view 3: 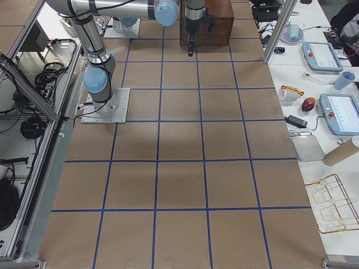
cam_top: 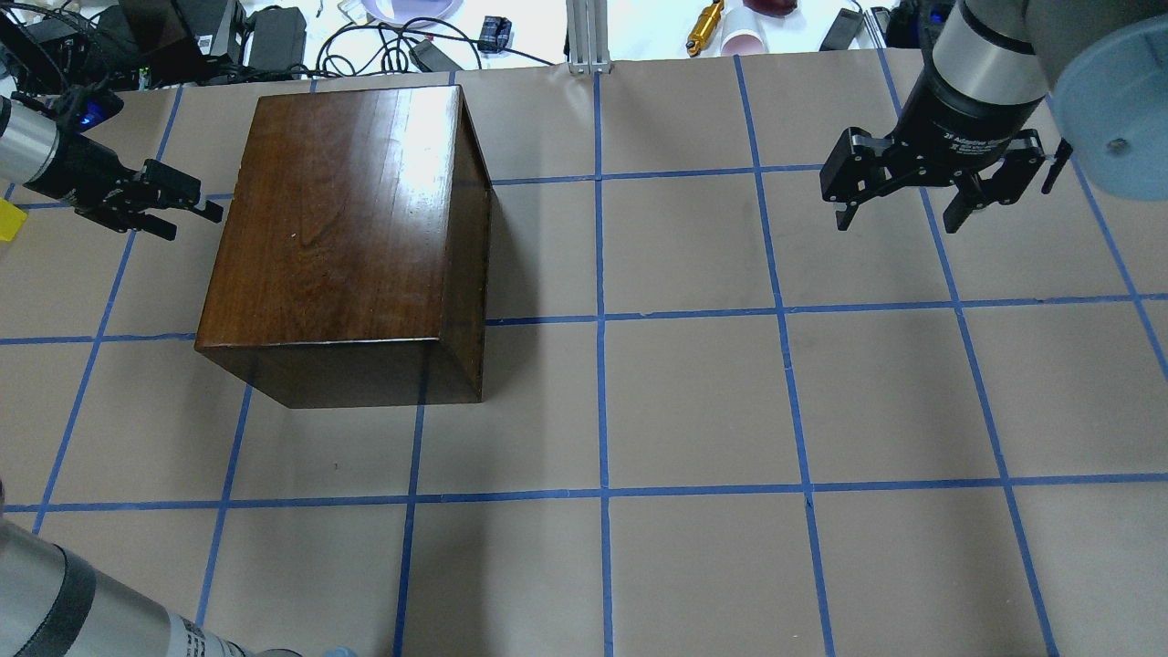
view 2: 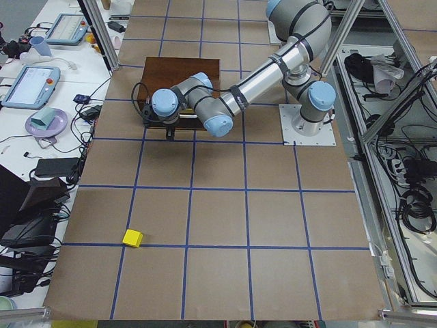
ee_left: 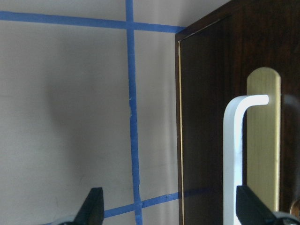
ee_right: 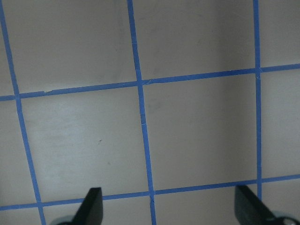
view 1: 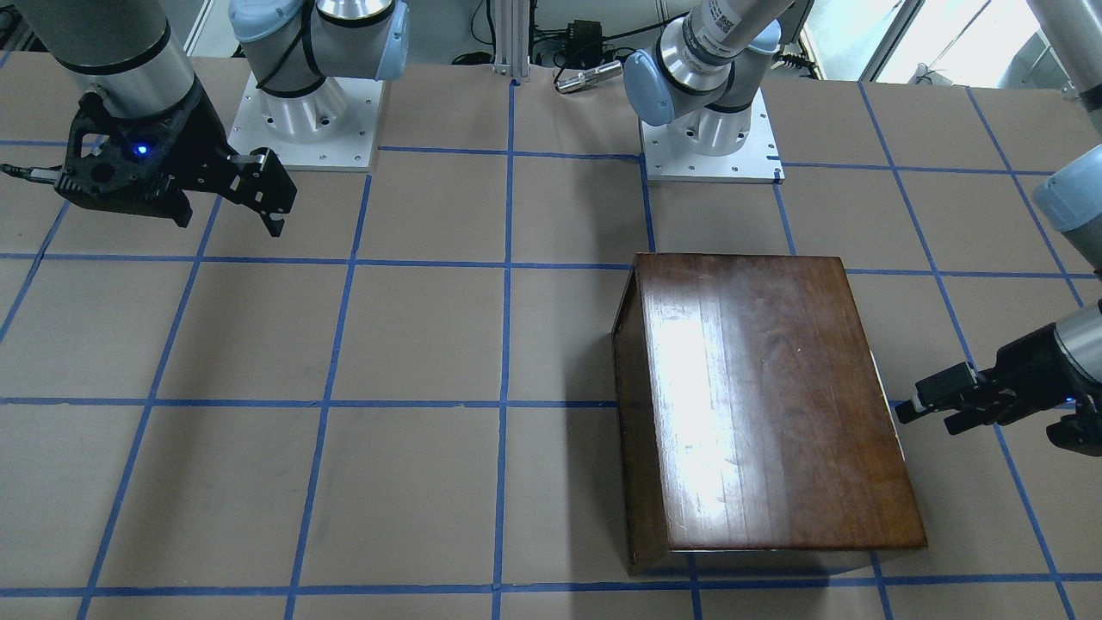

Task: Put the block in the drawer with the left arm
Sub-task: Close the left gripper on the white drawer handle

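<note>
The yellow block (view 2: pixel 132 238) lies on the table near the robot's left end, and shows at the left edge of the overhead view (cam_top: pixel 7 219). The dark-brown box (cam_top: pixel 347 228) stands with its drawer shut. The drawer's dark front panel (ee_left: pixel 211 117) carries a pale horizontal handle (ee_left: pixel 233 159) on a brass plate. My left gripper (cam_top: pixel 187 205) is open and empty, pointing at that front a short way off; it also shows in the front view (view 1: pixel 925 412). The block is to its left. My right gripper (cam_top: pixel 894 224) is open and empty, high over the far right.
The table is brown with a blue tape grid. Both arm bases (view 1: pixel 710 142) stand at the robot's edge. Cables and desks with tablets (view 2: pixel 34 82) lie beyond the far edge. The right wrist view shows only bare table (ee_right: pixel 197 131).
</note>
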Robot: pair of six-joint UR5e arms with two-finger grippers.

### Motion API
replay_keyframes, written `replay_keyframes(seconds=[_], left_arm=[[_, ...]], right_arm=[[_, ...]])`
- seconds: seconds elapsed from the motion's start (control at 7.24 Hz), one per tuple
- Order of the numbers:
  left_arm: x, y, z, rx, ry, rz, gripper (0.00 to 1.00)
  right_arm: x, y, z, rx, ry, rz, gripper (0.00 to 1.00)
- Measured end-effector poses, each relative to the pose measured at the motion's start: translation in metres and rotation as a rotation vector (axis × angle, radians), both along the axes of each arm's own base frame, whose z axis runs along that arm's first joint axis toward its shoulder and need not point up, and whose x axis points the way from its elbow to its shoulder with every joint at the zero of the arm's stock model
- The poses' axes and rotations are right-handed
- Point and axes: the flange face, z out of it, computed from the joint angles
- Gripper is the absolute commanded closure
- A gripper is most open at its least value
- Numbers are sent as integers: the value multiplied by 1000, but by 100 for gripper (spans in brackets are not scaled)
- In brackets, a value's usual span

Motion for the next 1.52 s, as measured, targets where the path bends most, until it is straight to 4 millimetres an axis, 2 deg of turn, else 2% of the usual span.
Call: replay_keyframes(seconds=[0.83, 1.52], left_arm=[[-6, -4, -19, 28, 50, 7, 0], [-6, -5, -26, 38, 52, 7, 0]], right_arm=[[0, 0, 0, 0, 0, 0, 0], [0, 0, 0, 0, 0, -1, 0]])
